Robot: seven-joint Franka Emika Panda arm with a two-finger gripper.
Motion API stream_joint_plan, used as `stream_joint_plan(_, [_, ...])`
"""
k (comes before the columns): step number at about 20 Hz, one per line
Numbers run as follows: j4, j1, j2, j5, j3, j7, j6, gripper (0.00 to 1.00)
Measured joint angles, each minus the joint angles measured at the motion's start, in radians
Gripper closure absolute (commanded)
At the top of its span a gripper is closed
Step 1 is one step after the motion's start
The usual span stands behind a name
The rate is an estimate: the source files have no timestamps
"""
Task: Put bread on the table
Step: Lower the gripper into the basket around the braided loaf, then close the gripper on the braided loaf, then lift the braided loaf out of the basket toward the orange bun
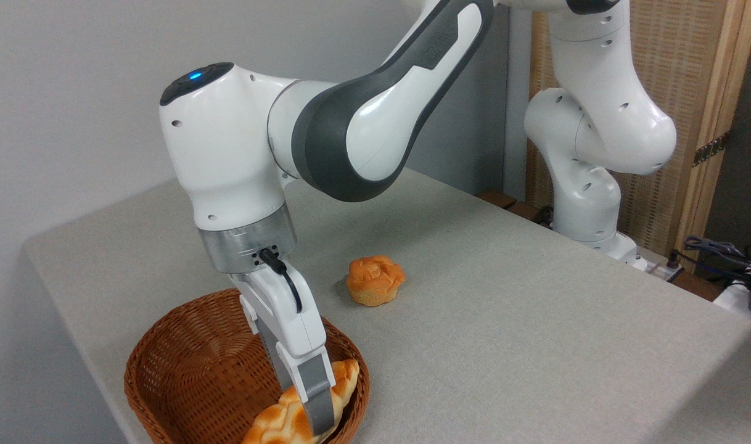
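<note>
Your pincer (311, 404) reaches into the basket (166, 364), fingers open around the bread (283, 422); the bun (374, 281) sits on the worktop (536, 308).

The bread (289, 419) runs off the bottom edge of the picture with its middle hidden behind the near finger of the gripper (307, 401), so the far finger's tip cannot be seen, and the basket (184, 364) is likewise cut off below.
</note>
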Motion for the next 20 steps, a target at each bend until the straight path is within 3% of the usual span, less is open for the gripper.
stream_joint_plan(20, [0.018,0.001,-0.013,-0.001,0.000,0.016,-0.017,0.76])
